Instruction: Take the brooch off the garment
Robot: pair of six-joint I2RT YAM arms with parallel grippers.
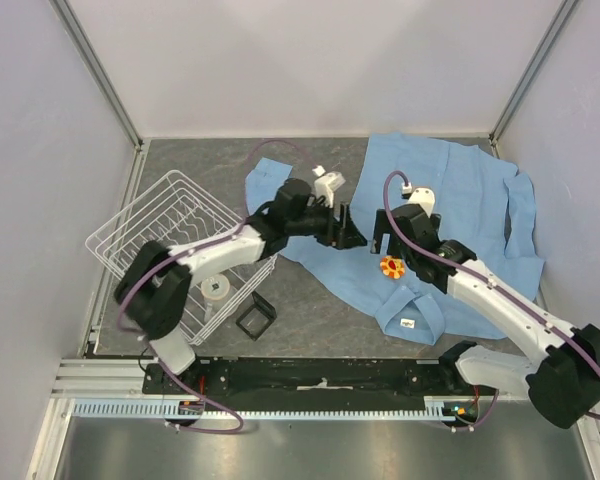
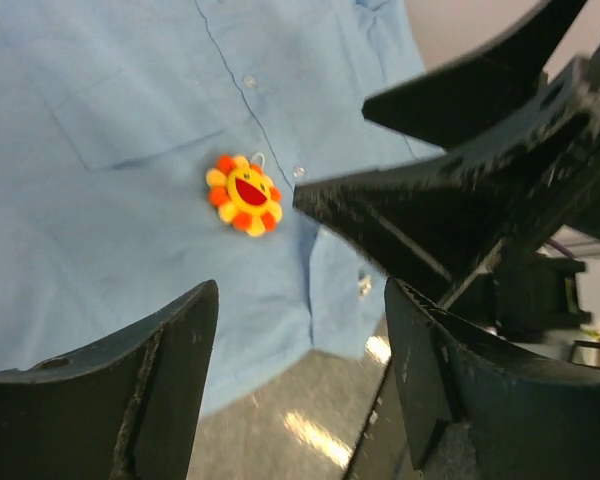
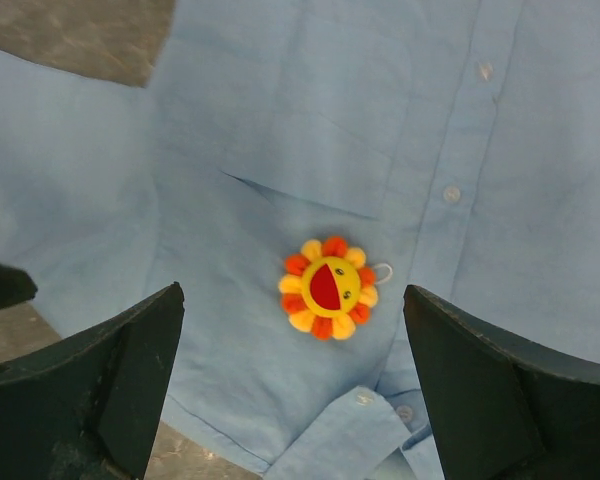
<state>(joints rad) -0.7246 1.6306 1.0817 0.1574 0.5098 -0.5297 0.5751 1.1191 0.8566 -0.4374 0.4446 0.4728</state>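
Right wrist view shows the brooch (image 3: 328,287): a small round flower with orange and yellow petals and a red-and-yellow smiling centre. It sits pinned on the light blue shirt (image 3: 260,90), left of the button placket (image 3: 458,190), toward the shirt's near end. The right gripper (image 3: 295,385) hovers above it, jaws spread wide, empty. The left gripper (image 2: 300,385), just beside, is also released and holds nothing.

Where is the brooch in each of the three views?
Top external: brooch right of centre, on the shirt.
Left wrist: brooch left of centre, upper half.
Right wrist: brooch near centre.
Shared landmark: the blue shirt beneath it.
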